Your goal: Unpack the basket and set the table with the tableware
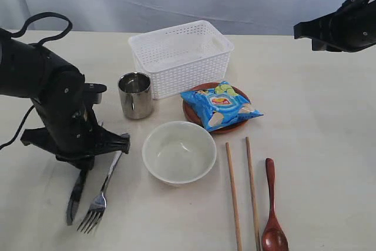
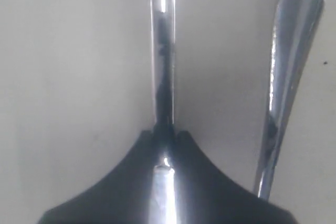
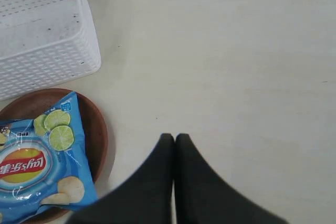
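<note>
My left gripper (image 2: 164,132) is low over the table (image 1: 317,145) at the front left, its jaws shut on the steel knife (image 2: 163,51). The knife (image 1: 73,195) lies flat, with the fork (image 1: 100,195) beside it. A steel cup (image 1: 136,94) stands in front of the white basket (image 1: 179,54). The cream bowl (image 1: 179,151) sits mid-table. To its right lie two chopsticks (image 1: 233,198) and a wooden spoon (image 1: 272,210). My right gripper (image 3: 175,137) hangs shut and empty, high at the back right.
A blue chips bag (image 1: 222,105) rests on the reddish-brown plate (image 1: 194,113), just in front of the basket. The basket's inside looks empty. My left arm's black body (image 1: 53,98) hides the knife's handle end in the exterior view.
</note>
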{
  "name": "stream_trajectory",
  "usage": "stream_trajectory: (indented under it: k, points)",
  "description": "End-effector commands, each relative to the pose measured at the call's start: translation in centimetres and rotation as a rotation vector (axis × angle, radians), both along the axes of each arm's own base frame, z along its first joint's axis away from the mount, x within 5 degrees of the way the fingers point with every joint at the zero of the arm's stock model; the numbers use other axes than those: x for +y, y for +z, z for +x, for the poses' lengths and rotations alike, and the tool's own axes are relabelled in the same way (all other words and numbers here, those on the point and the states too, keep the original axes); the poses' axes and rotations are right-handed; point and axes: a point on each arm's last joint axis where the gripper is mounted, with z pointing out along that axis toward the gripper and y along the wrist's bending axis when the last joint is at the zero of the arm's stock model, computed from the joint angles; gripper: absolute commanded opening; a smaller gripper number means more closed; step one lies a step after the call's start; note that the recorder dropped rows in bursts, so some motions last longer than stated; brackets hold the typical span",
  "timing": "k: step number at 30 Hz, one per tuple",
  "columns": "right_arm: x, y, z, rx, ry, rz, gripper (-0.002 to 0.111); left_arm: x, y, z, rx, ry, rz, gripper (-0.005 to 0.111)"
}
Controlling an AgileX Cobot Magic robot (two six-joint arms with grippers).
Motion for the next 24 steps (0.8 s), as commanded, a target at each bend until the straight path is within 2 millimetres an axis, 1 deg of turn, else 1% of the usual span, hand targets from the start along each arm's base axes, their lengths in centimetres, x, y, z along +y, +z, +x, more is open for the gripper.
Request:
stream_trajectory:
  k: [1, 3, 5, 6, 7, 8, 10, 13, 17, 21, 24]
  points:
    - [0.1, 0.1, -0.2, -0.001, 0.013, -0.008, 0.000, -0.3, -0.1, -0.4, 0.042, 0.116, -0.031, 0.000]
    - [0.1, 0.1, -0.2, 0.004, 0.014, -0.008, 0.000, -0.3, -0.1, -0.4, 0.042, 0.114, -0.031, 0.004]
    - [0.1, 0.1, -0.2, 0.004, 0.014, -0.008, 0.000, -0.3, -0.1, -0.4, 0.042, 0.114, -0.031, 0.018]
    - [0.1, 0.1, -0.2, 0.004, 0.018, -0.011, 0.000, -0.3, -0.1, -0.4, 0.042, 0.108, -0.031, 0.029]
    - [0.1, 0.1, -0.2, 0.004, 0.018, -0.011, 0.000, -0.3, -0.1, -0.4, 0.042, 0.106, -0.030, 0.035]
    - [0.1, 0.1, -0.2, 0.004, 0.018, -0.011, 0.000, -0.3, -0.1, -0.4, 0.040, 0.092, -0.026, 0.044]
    - [0.1, 0.1, -0.3, 0.006, 0.019, -0.011, 0.000, -0.3, -0.1, -0.3, 0.034, 0.071, -0.018, 0.051]
    - [0.1, 0.1, -0.3, 0.009, 0.020, -0.011, 0.000, -0.4, 0.6, 0.3, 0.020, 0.051, 0.004, 0.053]
    - [0.1, 0.1, -0.3, 0.009, 0.020, -0.011, 0.000, -0.9, 2.4, 0.9, -0.004, 0.057, -0.018, 0.053]
    - [0.1, 0.1, -0.3, 0.009, 0.020, -0.011, 0.000, -2.1, 4.1, 0.0, -0.060, -0.007, -0.045, 0.053]
    - [0.1, 0.1, -0.3, 0.009, 0.020, -0.011, 0.000, -3.5, 4.5, -1.0, -0.070, -0.068, -0.054, 0.053]
